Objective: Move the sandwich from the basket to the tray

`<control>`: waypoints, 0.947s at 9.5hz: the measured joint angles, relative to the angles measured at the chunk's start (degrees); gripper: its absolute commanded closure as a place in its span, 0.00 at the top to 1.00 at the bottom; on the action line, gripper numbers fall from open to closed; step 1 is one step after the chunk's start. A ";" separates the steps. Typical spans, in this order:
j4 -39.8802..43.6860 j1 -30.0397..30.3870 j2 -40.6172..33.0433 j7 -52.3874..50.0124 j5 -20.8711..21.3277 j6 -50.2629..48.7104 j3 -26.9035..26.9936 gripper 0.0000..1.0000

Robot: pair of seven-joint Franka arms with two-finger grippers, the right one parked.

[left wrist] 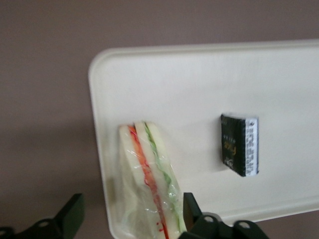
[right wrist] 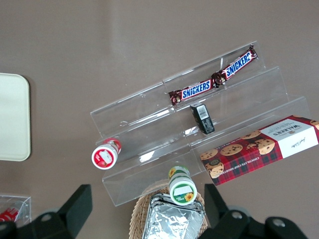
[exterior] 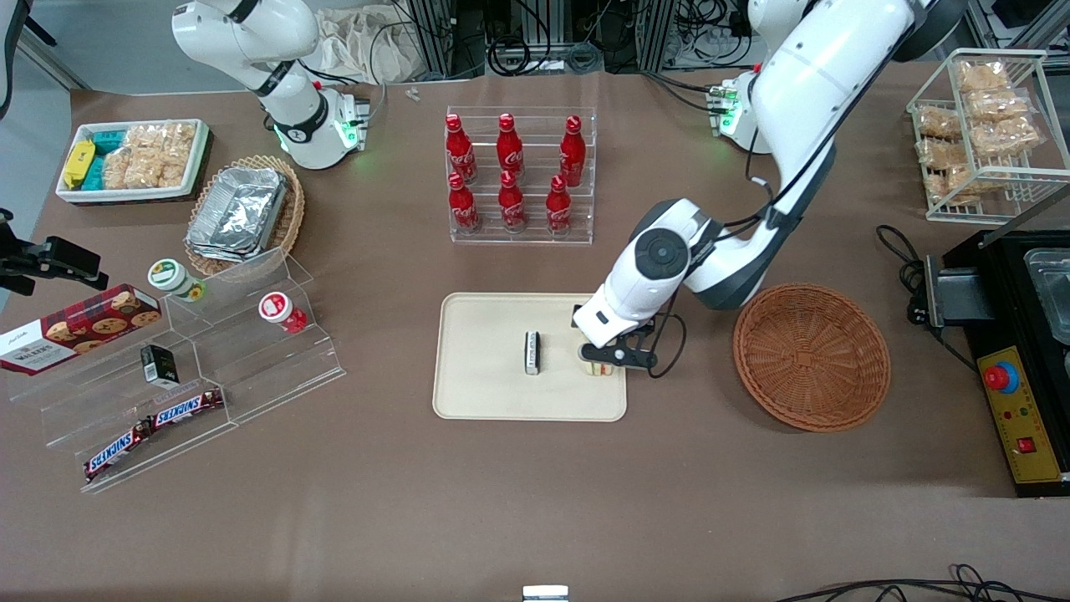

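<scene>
One sandwich (left wrist: 147,181) on tray (left wrist: 199,84), between spread fingers of gripper (left wrist: 133,218).

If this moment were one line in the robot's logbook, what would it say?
sandwich: on tray, by its edge | gripper: over sandwich, fingers open astride it | basket: no sandwich in it | small block: on tray

The front view looks steeply down over the whole table, sharing the tray (exterior: 493,401) with the close, downward-facing left wrist view.
</scene>
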 measured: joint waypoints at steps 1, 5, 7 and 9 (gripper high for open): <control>0.45 2.06 -4.77 0.10 -0.48 -5.71 -0.03 1.00; 0.75 7.78 -24.15 20.07 -10.77 -32.37 5.84 1.00; 0.79 5.60 -32.19 26.62 -11.99 -41.11 17.52 1.00; 1.01 4.47 -37.62 27.93 -12.29 -44.01 23.58 1.00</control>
